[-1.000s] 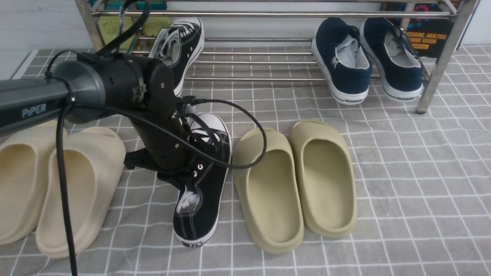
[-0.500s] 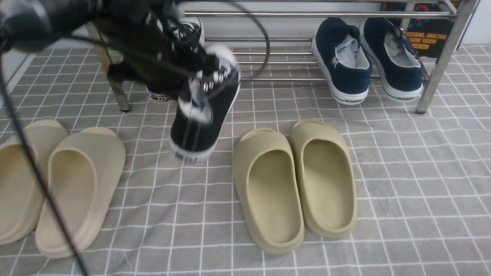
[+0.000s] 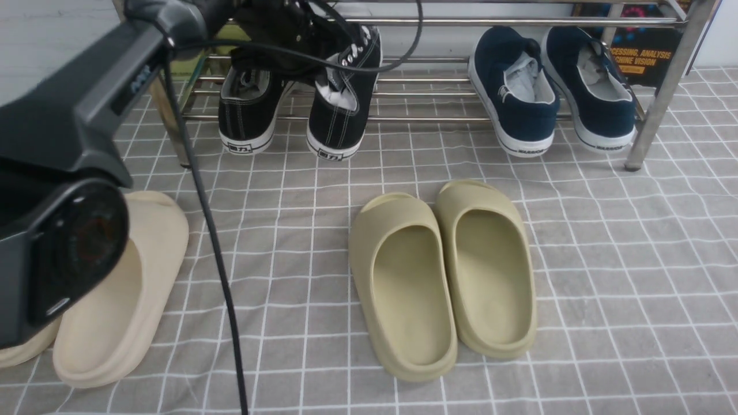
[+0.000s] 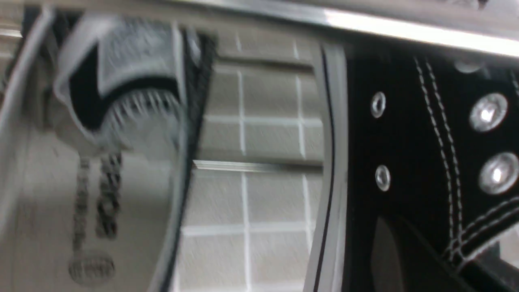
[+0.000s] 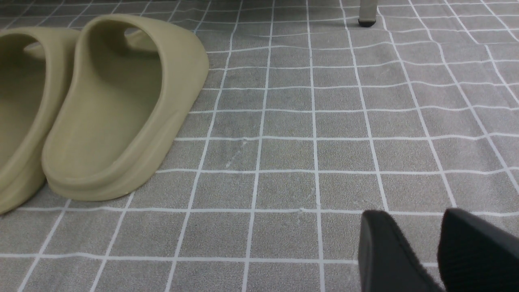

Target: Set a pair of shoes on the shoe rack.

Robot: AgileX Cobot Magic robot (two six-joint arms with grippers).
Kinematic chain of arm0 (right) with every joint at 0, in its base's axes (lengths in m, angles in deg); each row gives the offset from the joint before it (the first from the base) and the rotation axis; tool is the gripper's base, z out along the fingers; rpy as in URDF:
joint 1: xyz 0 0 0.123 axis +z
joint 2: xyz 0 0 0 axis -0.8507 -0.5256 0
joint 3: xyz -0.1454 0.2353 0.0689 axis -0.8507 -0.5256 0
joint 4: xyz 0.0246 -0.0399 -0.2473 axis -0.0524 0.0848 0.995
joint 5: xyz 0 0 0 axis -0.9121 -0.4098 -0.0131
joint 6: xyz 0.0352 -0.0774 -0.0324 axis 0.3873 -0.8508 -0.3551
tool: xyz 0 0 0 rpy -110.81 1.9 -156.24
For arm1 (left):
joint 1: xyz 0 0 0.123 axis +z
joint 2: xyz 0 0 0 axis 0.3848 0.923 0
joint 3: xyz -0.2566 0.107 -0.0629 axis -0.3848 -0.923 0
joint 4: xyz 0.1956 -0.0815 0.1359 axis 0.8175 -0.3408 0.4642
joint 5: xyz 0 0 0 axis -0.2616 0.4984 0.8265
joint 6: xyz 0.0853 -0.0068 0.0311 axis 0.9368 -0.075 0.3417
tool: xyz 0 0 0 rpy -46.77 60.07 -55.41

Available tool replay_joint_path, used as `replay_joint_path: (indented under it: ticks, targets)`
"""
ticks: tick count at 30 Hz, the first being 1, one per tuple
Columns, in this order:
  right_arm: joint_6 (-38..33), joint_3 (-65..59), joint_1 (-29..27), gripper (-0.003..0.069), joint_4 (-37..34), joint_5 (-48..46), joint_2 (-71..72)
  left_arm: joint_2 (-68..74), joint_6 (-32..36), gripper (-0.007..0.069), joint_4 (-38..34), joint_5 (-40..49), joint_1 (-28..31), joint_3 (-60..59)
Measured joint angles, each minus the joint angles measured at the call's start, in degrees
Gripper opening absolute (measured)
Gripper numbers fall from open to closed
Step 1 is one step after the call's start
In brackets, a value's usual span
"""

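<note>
Both black canvas sneakers sit side by side at the left end of the steel shoe rack [image 3: 438, 118], heels toward me. One sneaker [image 3: 248, 109] stands free. My left gripper [image 3: 314, 55] reaches in under the top tube and is shut on the side of the other sneaker [image 3: 343, 109], whose heel juts past the front tube. In the left wrist view, a dark finger [image 4: 389, 251] presses the black canvas [image 4: 405, 142] beside the eyelets, below a rack tube [image 4: 405, 30]. My right gripper [image 5: 413, 219] hangs part open and empty over the checked cloth.
Two navy slip-ons [image 3: 513, 92] stand at the rack's right end, near its corner post [image 3: 663, 98]. Olive slides [image 3: 403, 282] lie on the cloth in the middle, also in the right wrist view [image 5: 117, 109]. Cream slides [image 3: 115, 300] lie at the left, partly behind my left arm.
My left gripper lifted the second black sneaker off the cloth and carried it forward onto the rack, next to the first sneaker. The arm is now stretched far forward.
</note>
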Motion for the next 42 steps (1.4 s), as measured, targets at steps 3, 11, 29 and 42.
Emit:
replay_joint_path:
  ticks: [3, 11, 29, 42]
  targets:
    - [0.0, 0.0, 0.0, 0.0239, 0.0, 0.0, 0.0, 2.2, -1.5, -0.0013, 1.7, -2.3, 0.8, 0.1]
    - [0.0, 0.0, 0.0, 0.0239, 0.0, 0.0, 0.0, 3.3, -3.9, -0.0002, 2.5, -4.7, 1.4, 0.1]
    - [0.0, 0.0, 0.0, 0.0239, 0.0, 0.0, 0.0, -9.4, 2.6, 0.0281, 5.7, 9.8, 1.4, 0.8]
    - [0.0, 0.0, 0.0, 0.0239, 0.0, 0.0, 0.0, -30.7, 13.7, -0.0013, 6.0, 20.8, 1.4, -6.0]
